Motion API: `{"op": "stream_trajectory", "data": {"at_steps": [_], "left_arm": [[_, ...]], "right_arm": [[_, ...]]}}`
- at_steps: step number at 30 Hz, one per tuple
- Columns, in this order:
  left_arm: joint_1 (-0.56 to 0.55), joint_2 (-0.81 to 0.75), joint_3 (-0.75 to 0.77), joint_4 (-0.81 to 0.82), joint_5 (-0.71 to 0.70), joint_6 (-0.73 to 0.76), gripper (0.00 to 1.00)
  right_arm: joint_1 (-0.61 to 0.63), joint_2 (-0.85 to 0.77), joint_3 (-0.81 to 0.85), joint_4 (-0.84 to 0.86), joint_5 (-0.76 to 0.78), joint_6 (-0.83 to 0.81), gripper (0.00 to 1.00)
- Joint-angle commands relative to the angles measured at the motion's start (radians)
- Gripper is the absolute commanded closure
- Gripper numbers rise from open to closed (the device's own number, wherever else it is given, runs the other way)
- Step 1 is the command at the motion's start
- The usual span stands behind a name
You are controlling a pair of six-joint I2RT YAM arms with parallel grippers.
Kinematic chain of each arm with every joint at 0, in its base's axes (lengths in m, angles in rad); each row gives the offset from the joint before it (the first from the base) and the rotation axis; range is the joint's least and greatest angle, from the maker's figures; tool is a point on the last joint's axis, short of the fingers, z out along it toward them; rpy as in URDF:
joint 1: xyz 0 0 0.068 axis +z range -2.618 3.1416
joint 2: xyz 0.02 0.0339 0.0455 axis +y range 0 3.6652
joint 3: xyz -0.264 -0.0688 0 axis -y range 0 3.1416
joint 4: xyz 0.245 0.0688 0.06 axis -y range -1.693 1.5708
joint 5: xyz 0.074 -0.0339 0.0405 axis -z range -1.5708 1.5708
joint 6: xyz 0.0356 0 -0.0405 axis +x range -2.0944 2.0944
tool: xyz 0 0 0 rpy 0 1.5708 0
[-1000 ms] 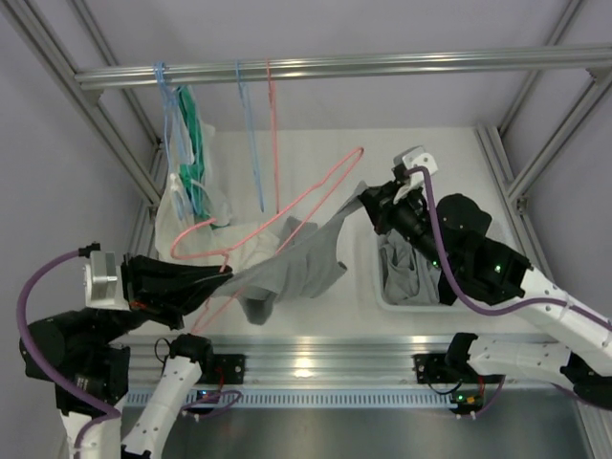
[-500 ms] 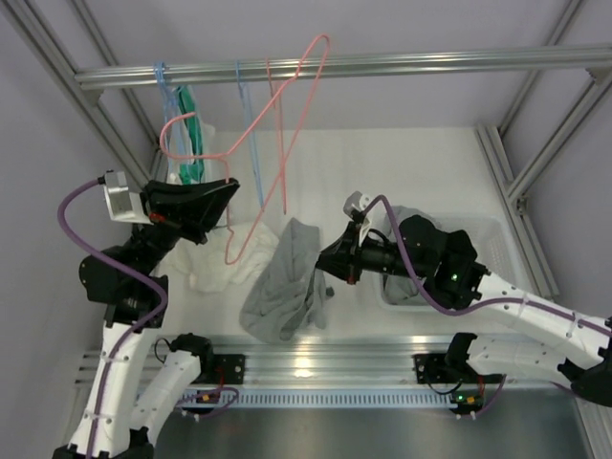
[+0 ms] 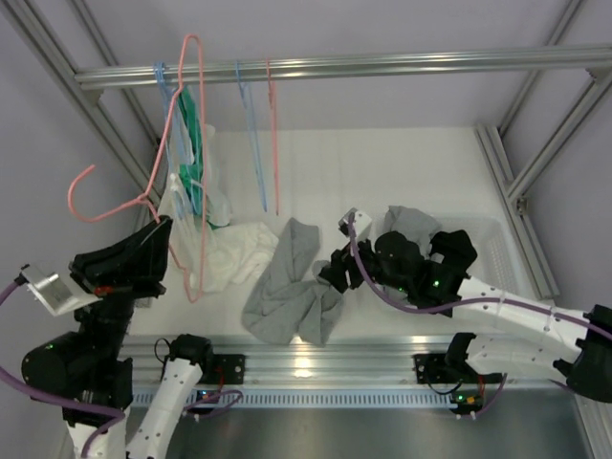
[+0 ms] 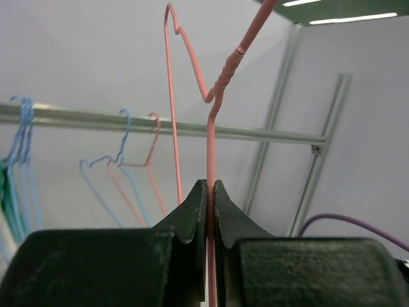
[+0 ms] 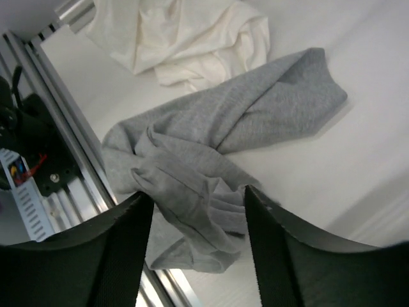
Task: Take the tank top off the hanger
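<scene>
Grey crumpled tank top [image 3: 287, 292] lies on the white table [image 3: 382, 172] near its front edge, off the hanger, with the right gripper [image 5: 195, 199] spread open just above it. The left gripper [image 4: 209, 192] pinches the bare pink wire hanger [image 4: 210, 153] aloft. A white cloth [image 3: 239, 253] lies beside the top, and blue wire hangers [image 3: 251, 143] hang from the metal rail [image 3: 382, 65] beyond.

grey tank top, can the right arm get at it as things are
Probably yes: the right gripper hangs just over the grey tank top lying on the table, jaws open, nothing between them.
</scene>
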Motion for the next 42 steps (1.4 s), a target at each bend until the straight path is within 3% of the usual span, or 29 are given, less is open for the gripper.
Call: {"op": "stream_trajectory", "data": {"at_steps": [1, 4, 6, 14, 31, 38, 42], "left_arm": [[0.006, 0.051, 0.014, -0.287, -0.236, 0.025, 1.00], [0.006, 0.069, 0.014, -0.332, -0.252, 0.013, 1.00], [0.006, 0.080, 0.014, -0.352, -0.256, 0.013, 1.00], [0.006, 0.334, 0.080, -0.398, -0.235, -0.010, 1.00], [0.004, 0.994, 0.622, -0.409, -0.253, 0.070, 1.00], [-0.017, 1.123, 0.700, -0.409, -0.174, 0.048, 1.00], [-0.120, 1.140, 0.682, -0.410, -0.209, 0.085, 1.00]], "right_arm": [[0.003, 0.037, -0.017, 0.075, -0.058, 0.003, 0.40], [0.003, 0.046, -0.015, 0.075, -0.032, -0.009, 0.27], [0.003, 0.045, -0.020, 0.075, 0.004, -0.015, 0.01], [0.003, 0.039, -0.026, 0.076, 0.034, -0.015, 0.01], [0.003, -0.032, -0.060, 0.076, 0.045, -0.049, 0.01], [0.002, -0.055, -0.067, 0.076, 0.054, -0.068, 0.01], [0.002, -0.029, -0.054, 0.076, 0.051, -0.068, 0.01]]}}
